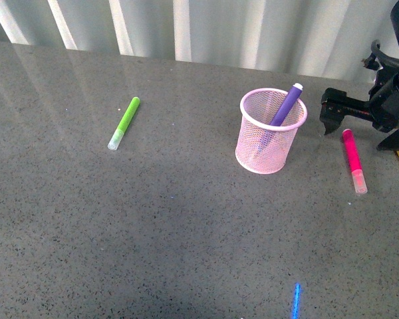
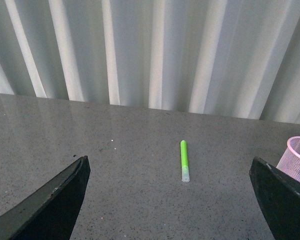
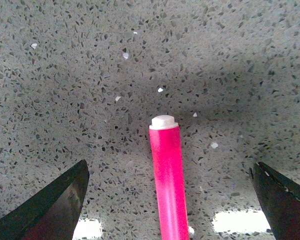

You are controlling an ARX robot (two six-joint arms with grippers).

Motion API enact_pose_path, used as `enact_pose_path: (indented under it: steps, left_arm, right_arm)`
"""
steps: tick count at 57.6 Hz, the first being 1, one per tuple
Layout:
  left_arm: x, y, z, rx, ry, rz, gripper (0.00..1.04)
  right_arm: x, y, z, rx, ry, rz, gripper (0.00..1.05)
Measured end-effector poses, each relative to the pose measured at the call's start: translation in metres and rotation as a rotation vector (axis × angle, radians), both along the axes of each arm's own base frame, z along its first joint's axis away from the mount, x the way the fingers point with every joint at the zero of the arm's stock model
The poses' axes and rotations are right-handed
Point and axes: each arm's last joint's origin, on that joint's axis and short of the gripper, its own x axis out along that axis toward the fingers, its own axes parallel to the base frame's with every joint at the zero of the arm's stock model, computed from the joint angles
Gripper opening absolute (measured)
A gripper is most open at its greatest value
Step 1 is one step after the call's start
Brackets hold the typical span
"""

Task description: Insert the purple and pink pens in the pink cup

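front view, purple pen (image 1: pixel 288 104) in cup (image 1: pixel 287 145)

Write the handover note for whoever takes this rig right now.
Left gripper: open, holding nothing, facing the green marker, which is not part of the job.
Right gripper: open over the pink pen, one finger on either side of it, not closed on it.
Pink cup: upright on the table.
Done: the purple pen stands tilted in the cup, its end above the rim.
Left: the pink pen lies flat on the table, to the right of the cup. Grip it, lift it and drop it in the cup.
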Motion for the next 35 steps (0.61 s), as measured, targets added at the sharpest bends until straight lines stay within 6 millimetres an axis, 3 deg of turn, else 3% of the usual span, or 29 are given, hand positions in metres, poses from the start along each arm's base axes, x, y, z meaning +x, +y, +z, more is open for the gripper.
enact_pose_path:
  steps: [13,23,35]
  left_arm:
    - [0.000,0.000,0.000,0.000,0.000,0.000,0.98]
    - [0.000,0.000,0.000,0.000,0.000,0.000,0.98]
    - [0.000,0.000,0.000,0.000,0.000,0.000,0.98]
  right_arm:
    - [0.002,0.002,-0.008,-0.010,-0.002,0.004,0.97]
    - [0.005,0.001,-0.010,-0.033,-0.007,0.002,0.74]
    - [0.010,-0.010,-0.009,-0.015,-0.017,-0.016,0.33]
